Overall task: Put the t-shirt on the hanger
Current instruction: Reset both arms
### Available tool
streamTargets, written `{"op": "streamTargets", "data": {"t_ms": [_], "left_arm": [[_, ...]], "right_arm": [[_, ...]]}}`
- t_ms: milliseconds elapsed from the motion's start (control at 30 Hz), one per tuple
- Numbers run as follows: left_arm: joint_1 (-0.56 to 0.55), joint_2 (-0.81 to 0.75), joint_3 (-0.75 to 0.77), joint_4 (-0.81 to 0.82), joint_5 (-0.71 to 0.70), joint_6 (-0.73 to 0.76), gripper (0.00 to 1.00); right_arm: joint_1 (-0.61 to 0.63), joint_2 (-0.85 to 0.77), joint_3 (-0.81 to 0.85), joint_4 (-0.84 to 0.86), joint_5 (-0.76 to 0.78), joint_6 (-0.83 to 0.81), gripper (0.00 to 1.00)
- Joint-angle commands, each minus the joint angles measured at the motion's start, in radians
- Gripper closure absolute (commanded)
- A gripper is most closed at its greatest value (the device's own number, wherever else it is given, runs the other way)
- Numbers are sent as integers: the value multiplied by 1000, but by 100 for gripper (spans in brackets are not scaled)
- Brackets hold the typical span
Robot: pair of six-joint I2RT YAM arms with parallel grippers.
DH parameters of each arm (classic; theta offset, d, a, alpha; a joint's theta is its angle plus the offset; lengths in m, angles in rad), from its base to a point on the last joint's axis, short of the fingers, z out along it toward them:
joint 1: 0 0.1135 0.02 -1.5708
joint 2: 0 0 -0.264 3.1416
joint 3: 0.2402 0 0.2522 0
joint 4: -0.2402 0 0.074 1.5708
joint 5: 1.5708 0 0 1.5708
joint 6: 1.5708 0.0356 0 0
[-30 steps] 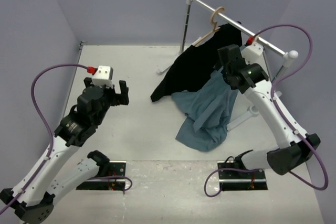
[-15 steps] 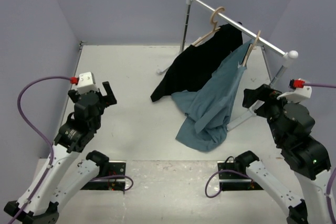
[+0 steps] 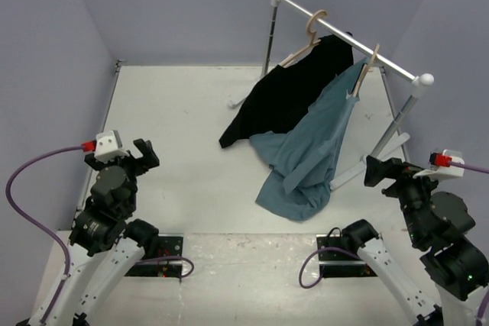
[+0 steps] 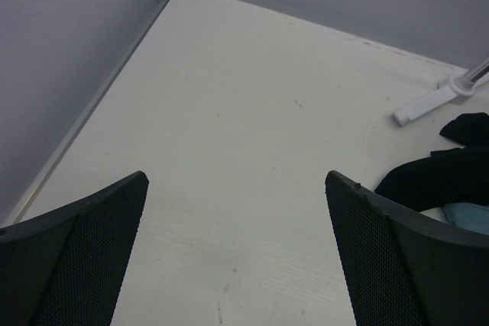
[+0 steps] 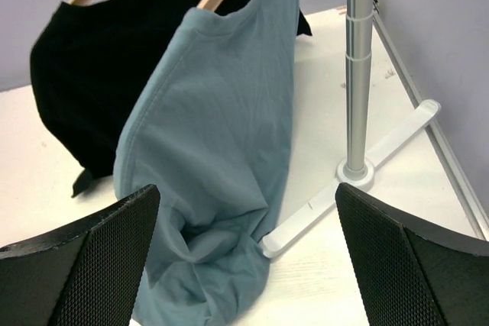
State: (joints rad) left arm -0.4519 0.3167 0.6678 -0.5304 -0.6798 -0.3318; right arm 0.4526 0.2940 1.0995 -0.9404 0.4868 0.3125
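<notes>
T-shirt (image 3: pixel 309 143) is borne by hanger (image 3: pixel 365 66) alone, hem pooled on desk (image 3: pixel 176 112) (seating judged incomplete), as left gripper (image 4: pixel 237 181) and right gripper (image 5: pixel 248 188) stand open, empty, well clear.

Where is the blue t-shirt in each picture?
Top view: the t-shirt hangs right of middle.
Left wrist: only a blue sliver of the t-shirt shows, at the right edge.
Right wrist: the t-shirt fills the middle.
Shared landmark: the black shirt beside it.
</notes>
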Motion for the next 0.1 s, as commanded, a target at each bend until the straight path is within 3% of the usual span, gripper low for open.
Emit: {"op": "streamTargets", "data": {"t_ms": [0, 67], "left_arm": [[5, 3, -18, 55, 13, 20, 0], [5, 17, -17, 55, 19, 21, 0]], "right_arm": [[1, -22, -31, -18, 36, -13, 1], [3, -37, -38, -18, 35, -12, 1]]}}
